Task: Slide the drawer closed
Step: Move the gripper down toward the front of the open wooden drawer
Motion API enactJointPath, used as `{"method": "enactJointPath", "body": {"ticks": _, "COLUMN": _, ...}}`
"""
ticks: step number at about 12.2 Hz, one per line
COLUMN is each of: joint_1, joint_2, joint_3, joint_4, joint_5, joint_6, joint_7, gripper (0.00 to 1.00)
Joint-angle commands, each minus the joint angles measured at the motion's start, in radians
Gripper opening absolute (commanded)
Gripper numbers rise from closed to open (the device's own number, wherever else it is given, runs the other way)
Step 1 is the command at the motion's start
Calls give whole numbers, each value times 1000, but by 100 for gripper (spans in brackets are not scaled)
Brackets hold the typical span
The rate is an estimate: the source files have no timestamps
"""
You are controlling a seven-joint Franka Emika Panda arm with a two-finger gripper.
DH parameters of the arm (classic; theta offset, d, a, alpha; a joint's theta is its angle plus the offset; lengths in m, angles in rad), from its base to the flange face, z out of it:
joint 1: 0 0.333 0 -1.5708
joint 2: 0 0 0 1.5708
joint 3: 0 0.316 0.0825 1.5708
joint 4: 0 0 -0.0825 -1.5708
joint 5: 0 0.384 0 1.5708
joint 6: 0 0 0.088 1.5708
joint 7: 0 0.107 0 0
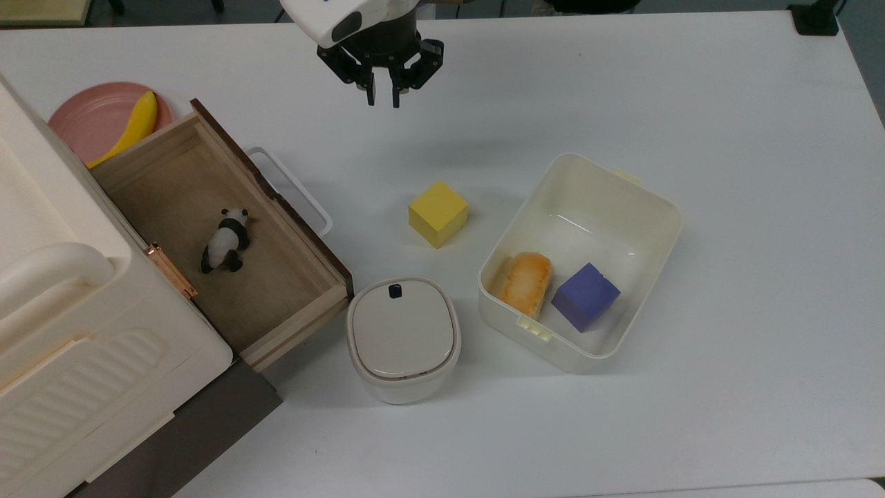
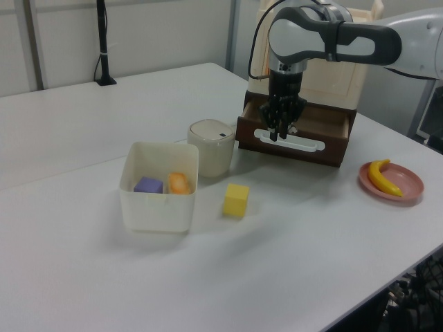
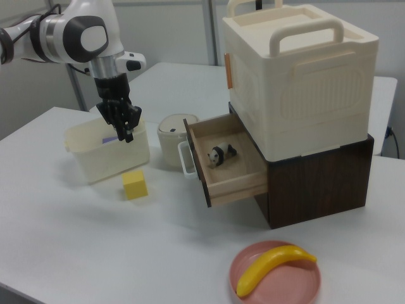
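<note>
Drawer [image 3: 223, 166] pulled out of the dark cabinet [image 3: 316, 177], gripper [image 1: 382, 102] hanging clear of it.

In the right view, nearest lies a banana [image 3: 272, 266] on a pink plate [image 3: 243, 266]. Behind it the drawer stands open, a toy panda [image 3: 221, 152] inside, its white handle [image 3: 184, 159] facing the yellow cube [image 3: 135, 185]. Farther back stand a lidded pot [image 3: 169, 137] and a cream bin [image 3: 107, 154]; above the table the gripper's fingers are nearly together, holding nothing.

Bright, even light; soft shadows
</note>
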Motion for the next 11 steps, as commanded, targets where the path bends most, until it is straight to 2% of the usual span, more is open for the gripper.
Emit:
{"method": "enactJointPath", "body": {"ticks": 1, "joint_1": 7, "joint_2": -15, "joint_3": -13, "joint_4": -5, "joint_5": 16, "joint_6": -19, "joint_7": 36, "gripper": 21}}
{"method": "enactJointPath", "body": {"ticks": 4, "joint_1": 6, "joint_2": 4, "joint_3": -23, "joint_4": -10, "joint_5": 16, "joint_6": 16, "joint_7": 199, "gripper": 19}}
{"method": "enactJointPath", "body": {"ticks": 8, "joint_1": -16, "joint_2": 66, "joint_3": -60, "joint_4": -25, "joint_5": 16, "joint_6": 142, "joint_7": 416, "gripper": 19}}
{"method": "enactJointPath", "body": {"ticks": 11, "joint_1": -21, "joint_2": 97, "joint_3": -91, "joint_4": -24, "joint_5": 16, "joint_6": 219, "joint_7": 497, "gripper": 19}}
